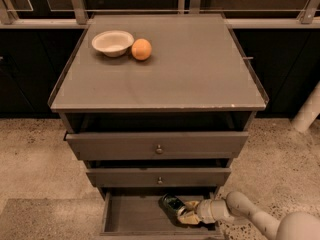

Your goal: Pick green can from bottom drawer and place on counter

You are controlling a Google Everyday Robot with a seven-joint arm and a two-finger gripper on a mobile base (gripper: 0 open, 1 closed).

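The green can [171, 203] lies tilted on its side at the back right of the open bottom drawer [132, 219], just under the front of the middle drawer. My gripper [183, 211] reaches into the drawer from the right, its tan fingers [190, 216] up against the can's right end. The white arm [235, 210] comes in from the lower right. The counter [190, 69] above is flat and grey-brown.
A white bowl [112, 42] and an orange fruit [141, 49] sit at the counter's back left. Two knobbed drawers [158, 145] stand slightly pulled out above the bottom drawer. A white post [307, 109] stands at the right. Speckled floor surrounds the cabinet.
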